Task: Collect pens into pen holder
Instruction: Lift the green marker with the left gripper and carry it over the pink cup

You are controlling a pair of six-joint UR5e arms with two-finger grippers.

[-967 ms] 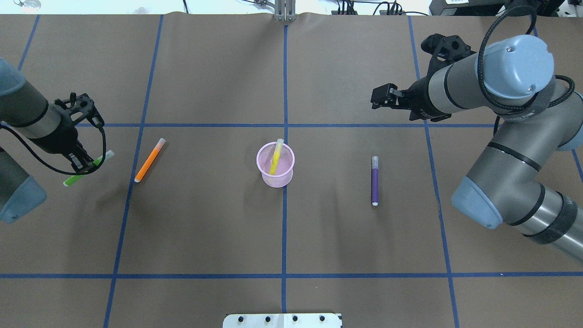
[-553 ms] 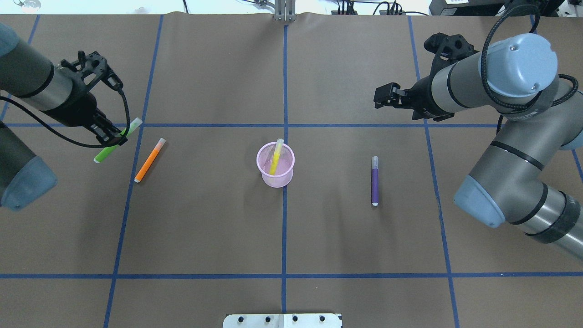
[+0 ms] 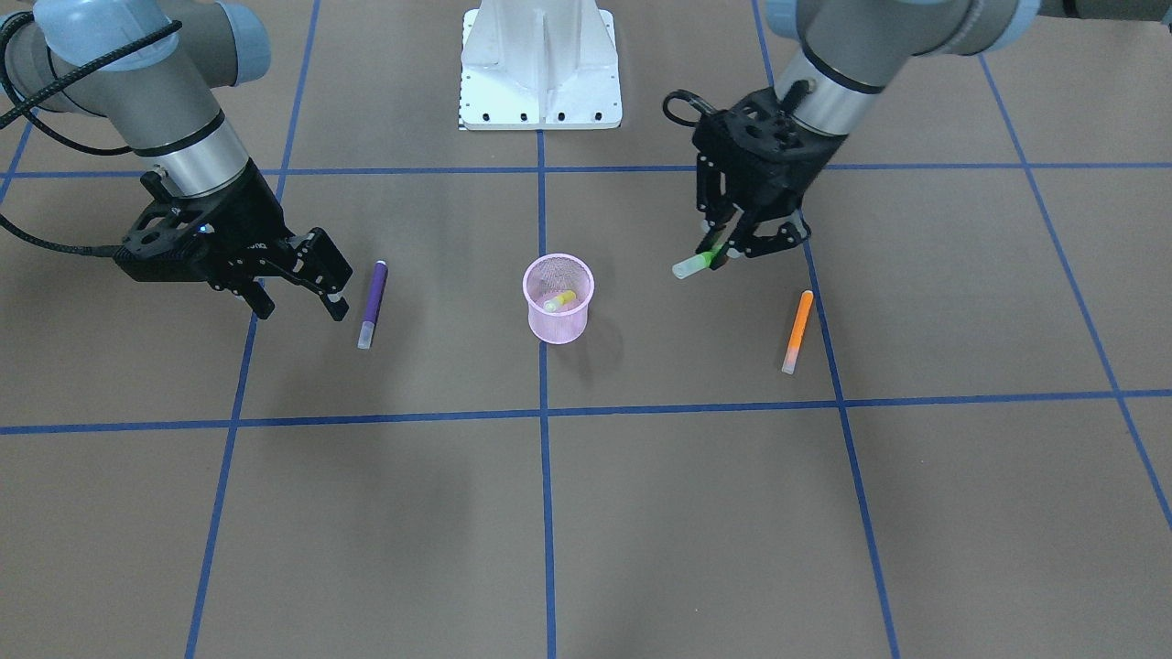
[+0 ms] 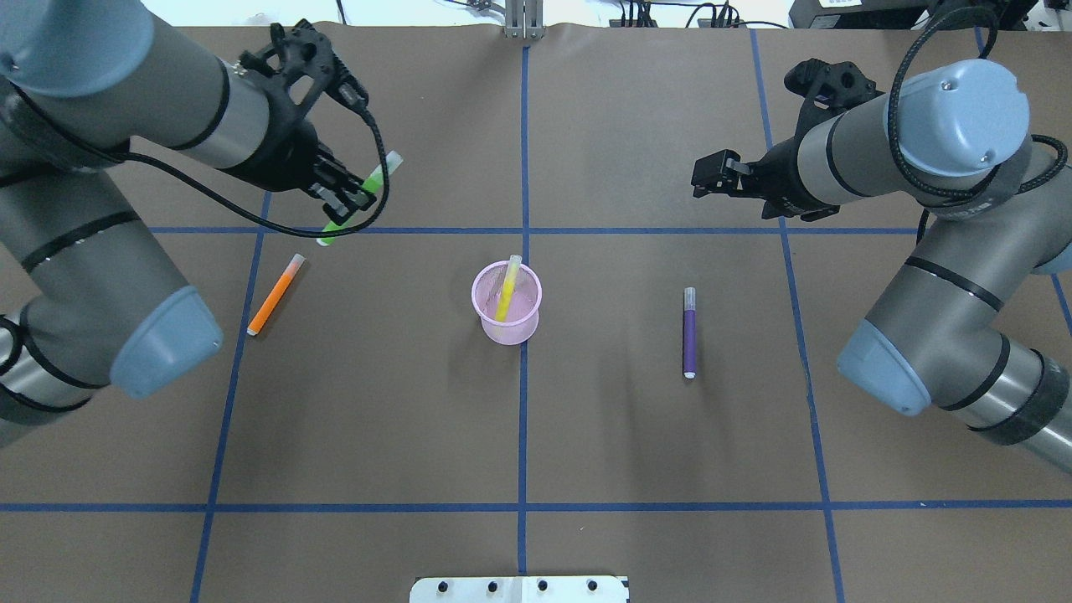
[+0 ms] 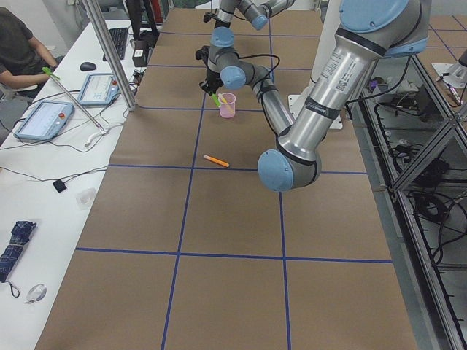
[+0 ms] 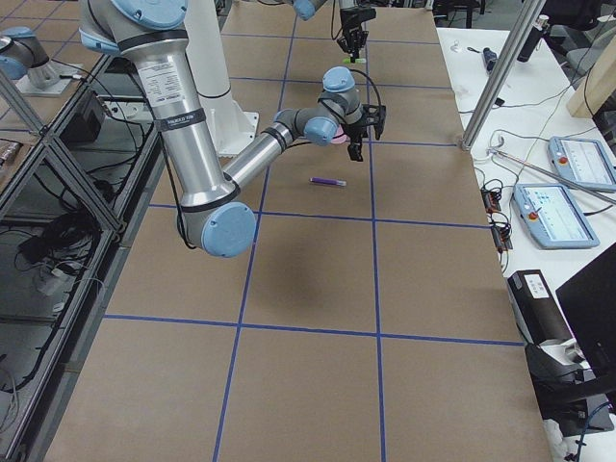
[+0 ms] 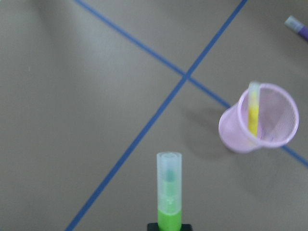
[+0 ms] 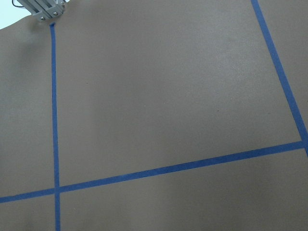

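Left pincer (image 4: 345, 199) clamped on the green marker-like pen (image 4: 373, 177), above the table (image 4: 586, 435); round pink wire-mesh pen holder (image 4: 512, 333) between both pincers; right pincer (image 3: 300, 307) spread wide, empty, purple pen (image 3: 371, 295) beside it

brown table cover (image 4: 586, 435) crossed by blue tape lines (image 4: 670, 507); white side bench (image 5: 36, 219) beside it

The left arm (image 4: 92, 79) and right arm (image 4: 946, 260) are showing grey tubular links, pale-blue joint caps and looping black cables (image 4: 251, 219); the left gripper (image 4: 343, 201) and right gripper (image 3: 302, 307) are appearing black and angular.
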